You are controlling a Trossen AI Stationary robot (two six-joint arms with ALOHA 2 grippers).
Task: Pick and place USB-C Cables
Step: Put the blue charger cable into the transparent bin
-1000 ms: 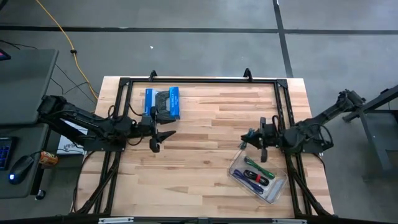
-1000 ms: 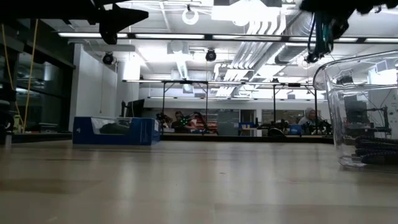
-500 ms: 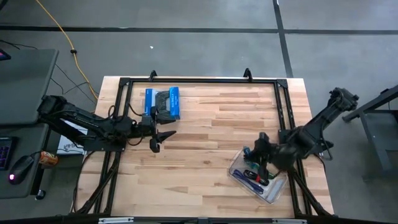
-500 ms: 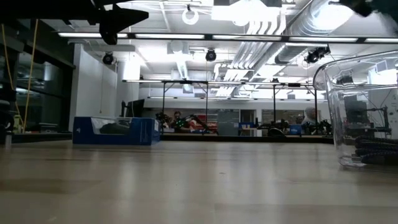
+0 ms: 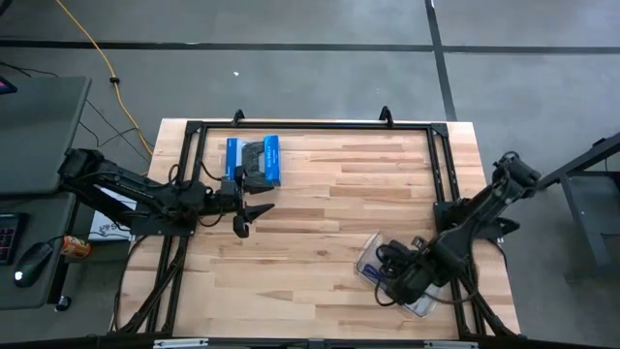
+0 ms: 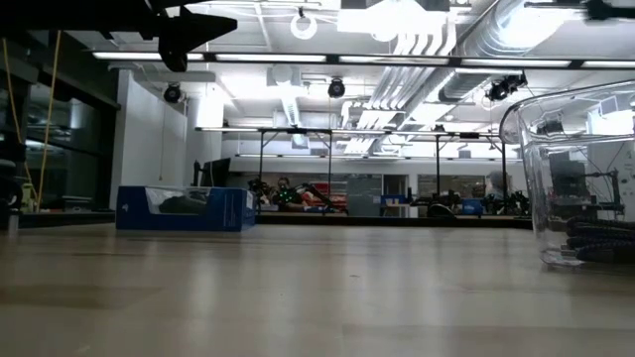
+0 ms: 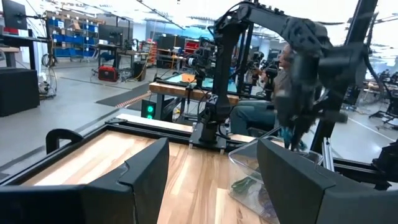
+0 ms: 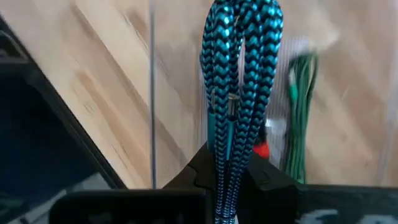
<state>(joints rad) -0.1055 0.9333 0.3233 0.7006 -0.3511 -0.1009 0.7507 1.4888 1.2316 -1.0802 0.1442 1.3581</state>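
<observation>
Right tool (image 5: 395, 283) was clamped on the teal cable (image 8: 239, 93), poised over the clear bin (image 5: 426, 302): placing step. Release expected next. Left tool (image 5: 247, 215) waited, jaws wide.

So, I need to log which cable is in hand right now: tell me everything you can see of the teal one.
The teal cable is a short folded bundle with a braided sheath in a teal-and-black chevron pattern, several strands lying side by side, looped over at the far end. The right gripper is shut on its lower part, holding it above the clear container at the table's right front. The green cable lies below, apart from it.
</observation>
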